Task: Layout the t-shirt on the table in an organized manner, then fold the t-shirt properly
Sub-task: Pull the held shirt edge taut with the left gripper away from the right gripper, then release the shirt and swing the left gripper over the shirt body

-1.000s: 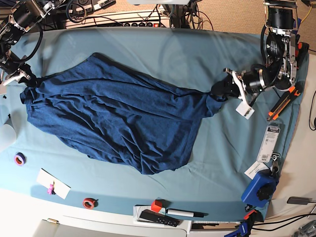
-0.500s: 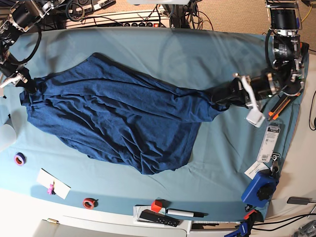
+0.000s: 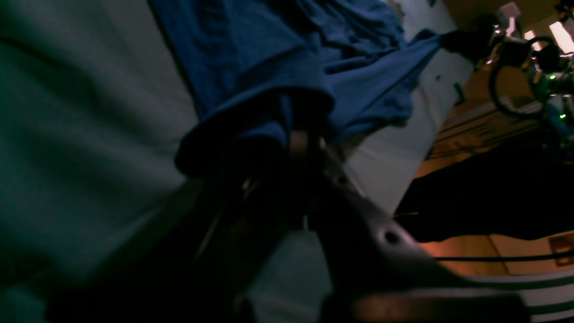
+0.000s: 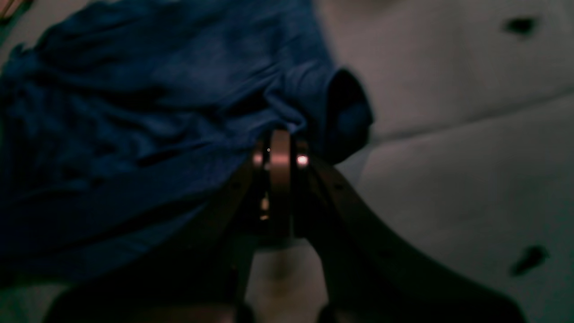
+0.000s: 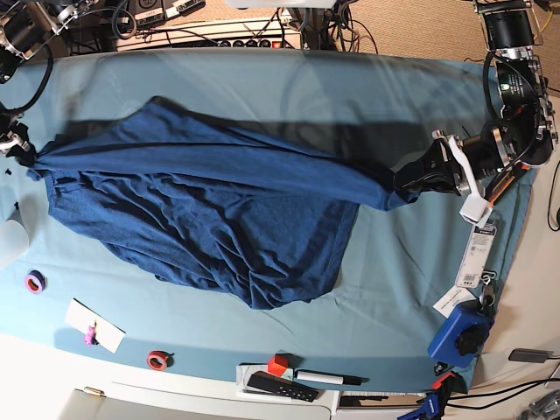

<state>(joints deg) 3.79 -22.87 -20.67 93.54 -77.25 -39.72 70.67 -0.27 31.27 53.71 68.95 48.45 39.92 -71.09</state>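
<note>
The dark navy t-shirt lies stretched across the teal-covered table, pulled taut along its upper edge between both arms. On the base view's right, my left gripper is shut on one end of the shirt, a bunched fold wrapped round its fingers. At the far left edge of the table my right gripper is shut on the other end, the cloth pinched between its closed fingers. The lower part of the shirt rests wrinkled on the table.
Along the front edge lie a purple tape roll, a white card, a red tape roll, a red block, a remote and a pen. A blue device and tags sit at the right.
Both grippers have moved outward, left arm further right and right arm further left. The shirt's upper edge has been pulled longer and tauter, lifting slightly off the table.
</note>
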